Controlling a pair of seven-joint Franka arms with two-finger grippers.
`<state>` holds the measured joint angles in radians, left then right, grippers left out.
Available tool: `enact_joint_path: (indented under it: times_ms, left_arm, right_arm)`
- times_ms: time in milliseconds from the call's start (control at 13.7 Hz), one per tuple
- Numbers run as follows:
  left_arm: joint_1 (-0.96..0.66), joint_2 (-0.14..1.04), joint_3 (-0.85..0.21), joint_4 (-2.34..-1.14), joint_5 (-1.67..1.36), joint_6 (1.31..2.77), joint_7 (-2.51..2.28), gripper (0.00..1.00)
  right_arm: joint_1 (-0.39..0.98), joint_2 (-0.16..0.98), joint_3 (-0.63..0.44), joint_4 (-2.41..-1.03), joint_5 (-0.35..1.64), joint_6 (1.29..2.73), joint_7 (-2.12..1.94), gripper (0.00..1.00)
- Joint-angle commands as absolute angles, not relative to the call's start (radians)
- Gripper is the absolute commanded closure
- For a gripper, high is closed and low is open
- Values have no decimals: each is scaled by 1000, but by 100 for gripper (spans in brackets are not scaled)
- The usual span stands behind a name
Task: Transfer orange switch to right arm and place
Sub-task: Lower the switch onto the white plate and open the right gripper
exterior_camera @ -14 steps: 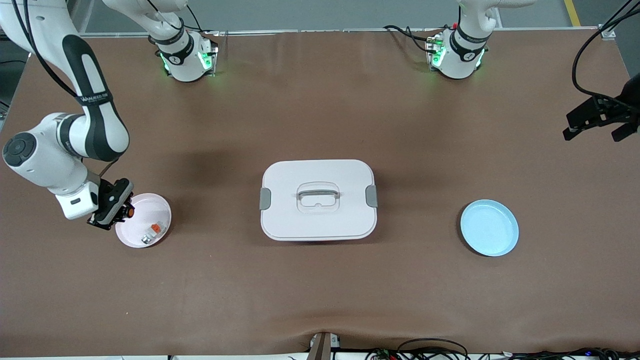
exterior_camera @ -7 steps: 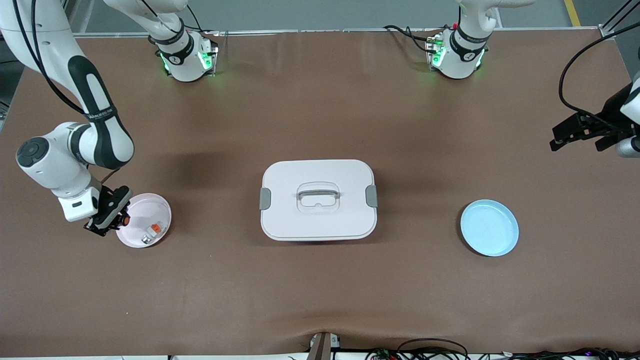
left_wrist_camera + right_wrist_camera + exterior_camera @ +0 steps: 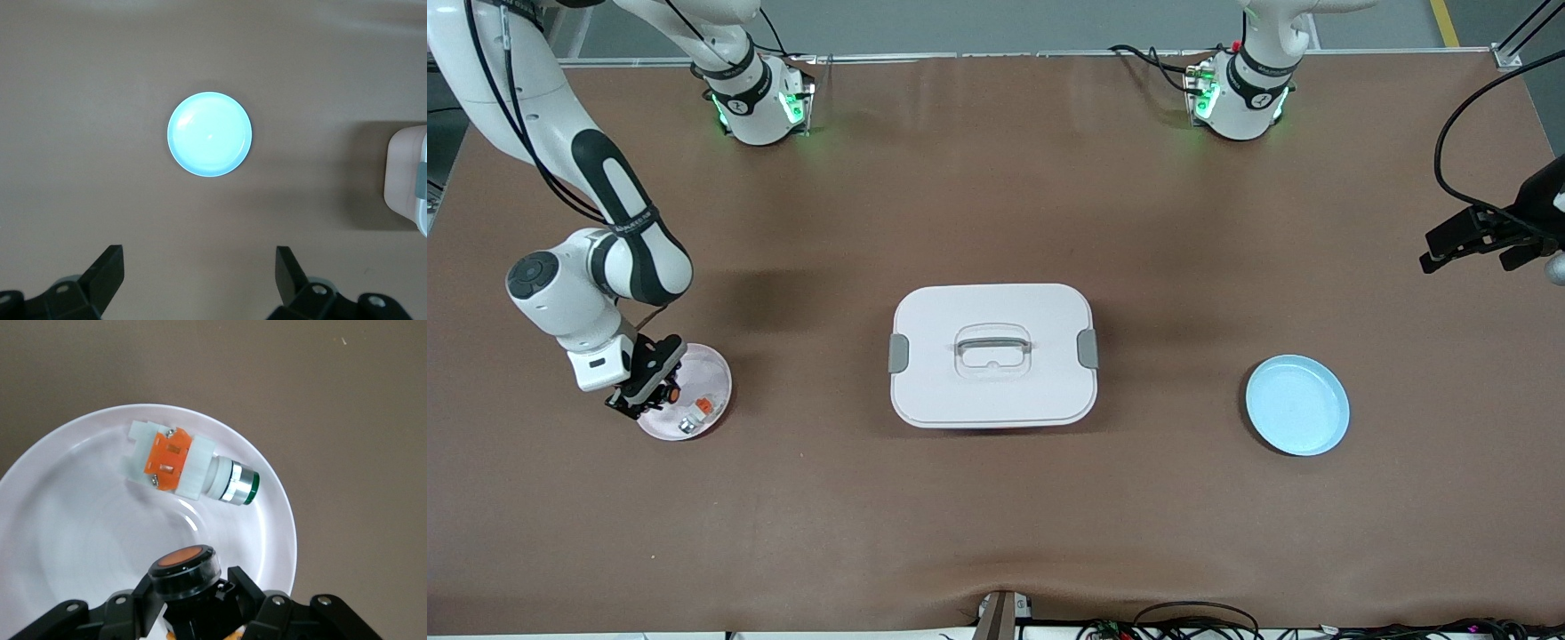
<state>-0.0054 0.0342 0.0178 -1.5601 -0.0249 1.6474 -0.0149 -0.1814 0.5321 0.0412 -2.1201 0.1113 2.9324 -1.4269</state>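
Note:
The orange switch, black with a round orange cap, is held in my right gripper, which is shut on it over the pink plate. In the front view the right gripper hangs over the pink plate at the right arm's end of the table, and the switch's orange cap shows at its tip. My left gripper is open and empty, up over the table's edge at the left arm's end. Its fingers show in the left wrist view.
A white-and-silver part with an orange tab lies in the pink plate, also in the front view. A white lidded box stands mid-table. An empty light blue plate lies toward the left arm's end, also in the left wrist view.
My right gripper has moved with the orange switch toward the middle of the pink plate. My left gripper has shifted slightly near the table's edge.

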Motion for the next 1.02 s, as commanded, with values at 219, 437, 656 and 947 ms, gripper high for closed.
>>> enact_joint_path:
  times_ms: [219, 437, 656, 947]
  left_arm:
    - [-3, 35, 12, -1554, -18, 1641, -14, 0]
    - [5, 35, 12, -1555, -18, 1619, -11, 0]
    - [2, 40, 11, -1554, -17, 1603, -8, 0]
    - [-6, 40, 5, -1554, -17, 1603, -8, 0]
  right_arm:
    - [-225, 567, 80, -2115, 120, 2982, -1454, 100]
    - [-222, 574, 81, -2115, 120, 2990, -1454, 100]
    - [-224, 574, 81, -2114, 121, 2988, -1433, 1]
    - [-225, 571, 81, -2112, 123, 2985, -1434, 0]
